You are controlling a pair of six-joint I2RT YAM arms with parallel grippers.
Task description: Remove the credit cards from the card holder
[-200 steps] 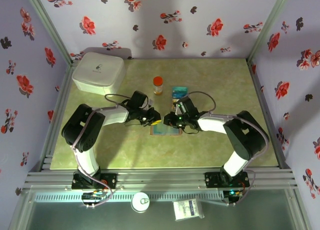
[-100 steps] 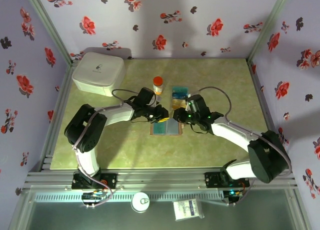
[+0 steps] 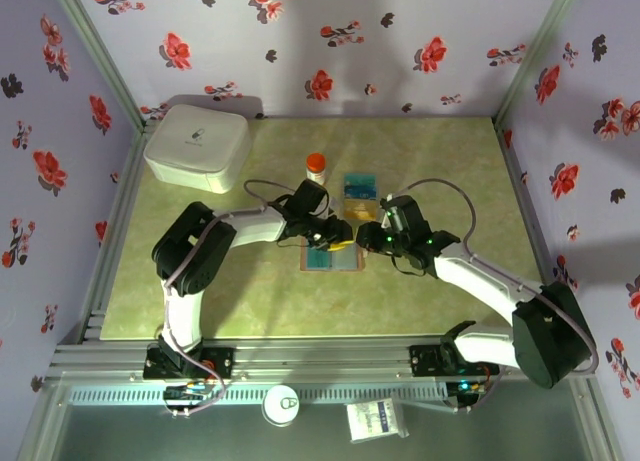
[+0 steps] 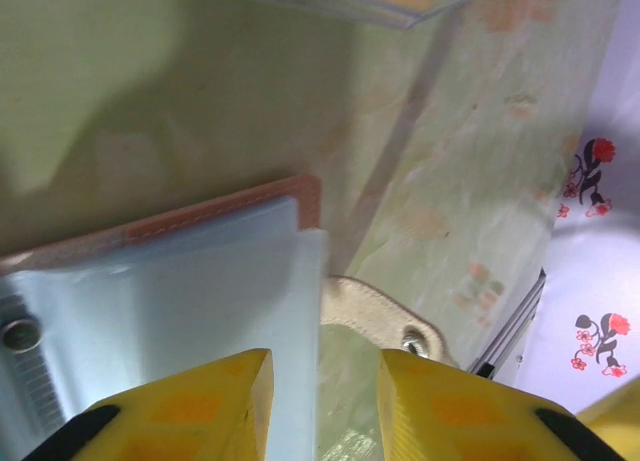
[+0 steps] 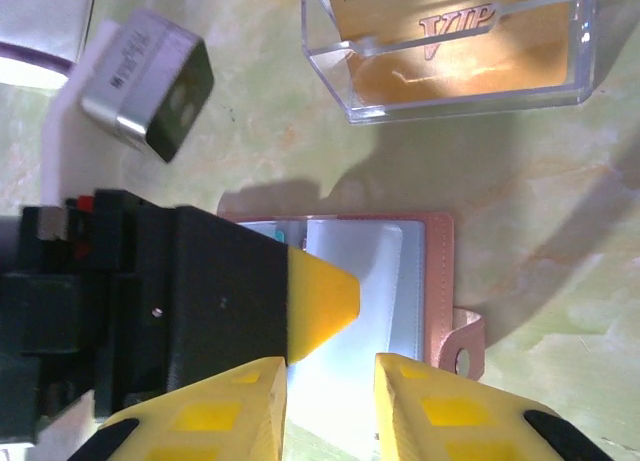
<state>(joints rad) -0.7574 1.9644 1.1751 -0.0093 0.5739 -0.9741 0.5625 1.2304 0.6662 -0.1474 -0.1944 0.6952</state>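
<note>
The reddish-brown card holder [image 3: 332,262] lies open on the table, grey-blue sleeves up [image 5: 360,281], clasp tab [image 4: 385,321] off its right edge. A sliver of a teal card [image 5: 281,240] shows in a slot. An orange-yellow card [image 5: 450,41] and a blue one [image 3: 357,185] lie in a clear plastic box. My left gripper [image 3: 336,239] hovers open over the holder's right half, a sleeve edge [image 4: 312,311] between its fingers [image 4: 325,411]. My right gripper [image 3: 376,240] is open just right of it, above the sleeves [image 5: 330,411]. The left fingertip [image 5: 322,297] pokes in beside it.
The clear plastic box [image 3: 360,196] stands just behind the holder. An orange-capped bottle [image 3: 316,167] is to its left. A white case [image 3: 197,146] fills the back left corner. Flowered walls enclose the table on three sides.
My left gripper has slid right across the open holder. My right gripper has backed to the right, its elbow swinging out toward the right wall.
</note>
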